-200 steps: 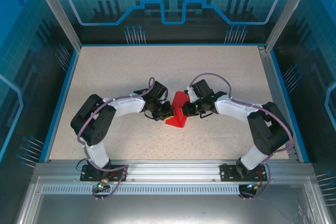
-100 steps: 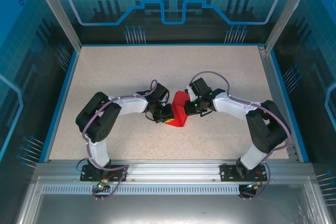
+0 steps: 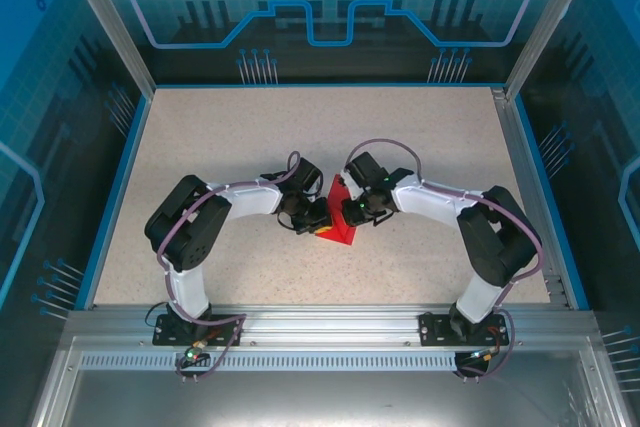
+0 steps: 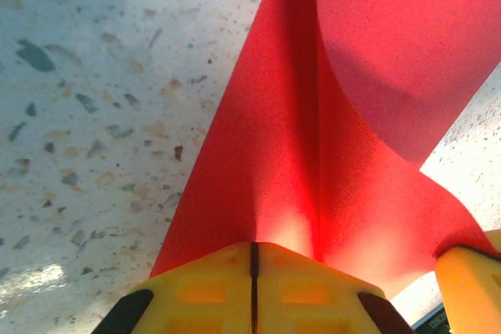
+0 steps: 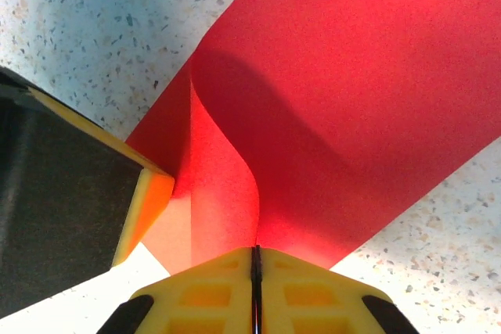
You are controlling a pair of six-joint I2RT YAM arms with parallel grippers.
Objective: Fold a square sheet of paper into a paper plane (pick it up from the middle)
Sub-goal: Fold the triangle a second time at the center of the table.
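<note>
Paper position: the square sheet of paper (image 3: 338, 234) sits at the middle of the speckled bench (image 3: 220, 137), between the two claws. From the top camera its red shape is longer than wide. The long axis runs near to far, with a broader patch at the near end and a narrow tip pointing toward the far wall. It does not lie flat: one flap bows upward into a soft roll (the left wrist camera shows this curl (image 4: 391, 60) casting a rounded shadow on the layer below).

Left claw (image 3: 318, 215): yellow fingers pressed together with their tips pressing down on the red sheet, and only a thin dark seam shows between the pads in the left wrist camera. Red paper fans away from the fingertips toward the top of that frame, over bare bench.

Right claw (image 3: 352, 211): fingers closed on the sheet, with the same thin seam in the right wrist camera. There the paper rises in a curved fold just beyond the fingertips, and the left claw's black and yellow body touches the sheet's left side.

Arm pose: both arms have their elbows thrown outward and their forearms angled inward. The claws meet nearly nose to nose across the sheet, low over the bench.
</note>
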